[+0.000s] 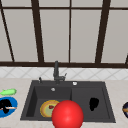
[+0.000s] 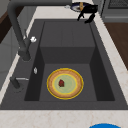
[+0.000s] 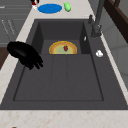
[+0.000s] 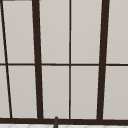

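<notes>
My right hand (image 1: 93, 103) hangs over the sink's right basin (image 1: 88, 100) with its fingers loose and pointing down, holding nothing. It appears again near the basin's front edge in the right side view (image 3: 23, 53), and at the far end in the left side view (image 2: 88, 11). My left hand (image 1: 5, 105) is a dark shape over a blue plate (image 1: 12, 110) on the left counter, holding a thin stick (image 1: 10, 108). A yellow-rimmed plate (image 1: 47, 108) with a small red piece (image 2: 61, 83) lies in the left basin.
A large red ball (image 1: 67, 114) covers the sink's front edge. A green vegetable (image 1: 8, 92) lies behind the blue plate. The dark faucet (image 1: 56, 71) stands behind the basins. A second dark plate (image 1: 125, 109) sits on the right counter. A window fills the wall.
</notes>
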Controlling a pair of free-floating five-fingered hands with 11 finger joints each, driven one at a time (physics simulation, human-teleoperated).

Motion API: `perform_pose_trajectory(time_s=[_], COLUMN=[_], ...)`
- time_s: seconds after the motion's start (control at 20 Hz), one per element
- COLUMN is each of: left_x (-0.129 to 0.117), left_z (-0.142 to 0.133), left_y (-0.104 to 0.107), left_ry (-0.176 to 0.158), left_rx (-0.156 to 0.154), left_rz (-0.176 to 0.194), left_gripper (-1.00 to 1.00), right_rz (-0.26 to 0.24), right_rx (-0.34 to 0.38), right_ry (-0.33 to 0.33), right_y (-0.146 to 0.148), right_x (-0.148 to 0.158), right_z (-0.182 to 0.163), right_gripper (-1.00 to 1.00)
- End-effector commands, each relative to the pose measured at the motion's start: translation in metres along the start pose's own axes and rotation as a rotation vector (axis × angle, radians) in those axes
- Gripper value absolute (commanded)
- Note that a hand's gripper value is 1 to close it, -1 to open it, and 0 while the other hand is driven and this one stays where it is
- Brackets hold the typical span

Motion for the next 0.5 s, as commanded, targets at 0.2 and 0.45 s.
perform_pose_trajectory(time_s=[0.2,0.45], left_x=[-0.002,-0.001], left_z=[-0.03,-0.035], left_y=[0.031,0.027], left_ry=[0.006,-0.014], left_rx=[-0.018,-0.005], left_rz=[0.07,0.013], left_gripper=[1.0,1.0], right_rz=[0.0,0.0], right_rx=[0.0,0.0], right_ry=[0.0,0.0], right_y=[0.0,0.0], right_x=[0.0,0.0], right_z=[0.0,0.0], right_gripper=[0.0,0.0])
